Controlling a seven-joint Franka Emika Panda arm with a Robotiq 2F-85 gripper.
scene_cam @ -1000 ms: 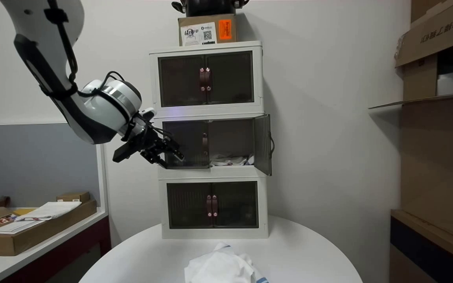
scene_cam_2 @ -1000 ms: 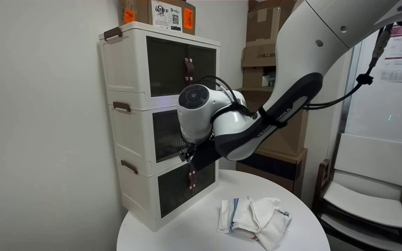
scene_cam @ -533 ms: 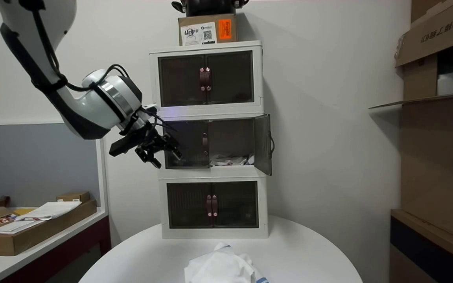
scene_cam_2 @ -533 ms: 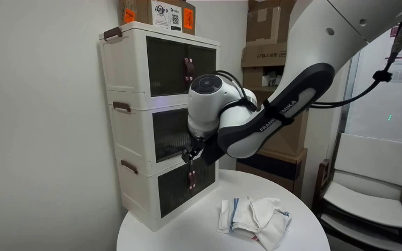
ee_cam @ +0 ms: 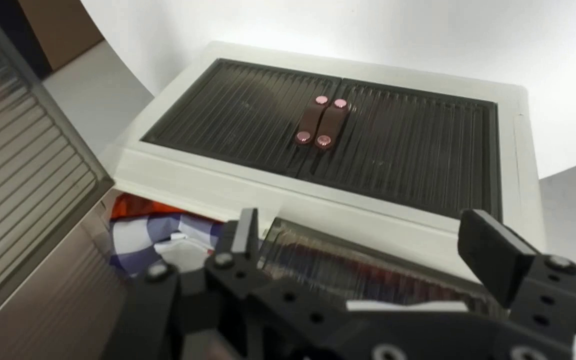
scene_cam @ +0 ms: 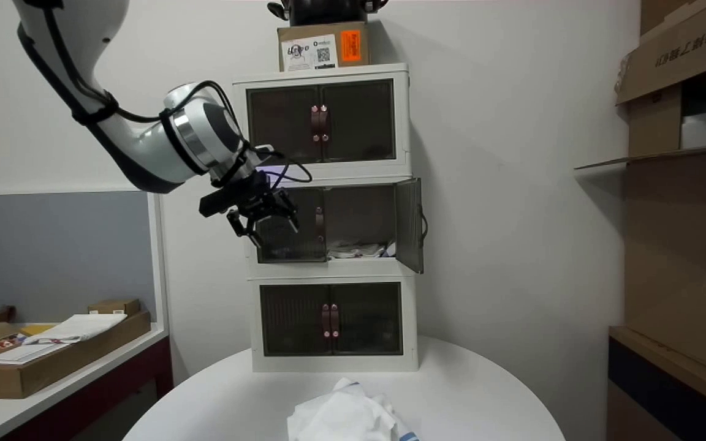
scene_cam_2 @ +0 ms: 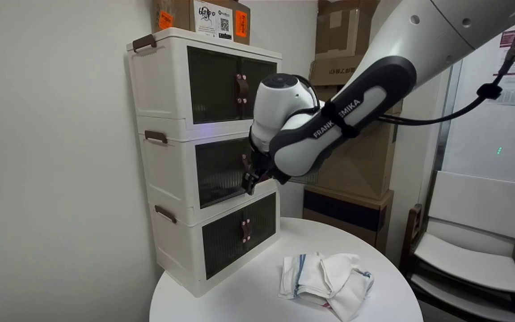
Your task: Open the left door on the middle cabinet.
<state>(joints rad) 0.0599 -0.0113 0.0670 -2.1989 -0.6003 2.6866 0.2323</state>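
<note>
- In an exterior view: pincer [scene_cam: 277,237] left of centre, before the left door [scene_cam: 301,244], open; right door [scene_cam: 409,226] open.
- In an exterior view: cloth [scene_cam_2: 327,282], lower right.
- In the wrist view: pincer spread apart, lower frame, left door between.

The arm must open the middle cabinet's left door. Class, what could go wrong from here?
The open gripper might press the left door instead of catching its handle. Moving sideways, it may strike the right door, which stands open. Pulling hard might shift the middle cabinet, unsettling the top cabinet and cardboard box above.
</note>
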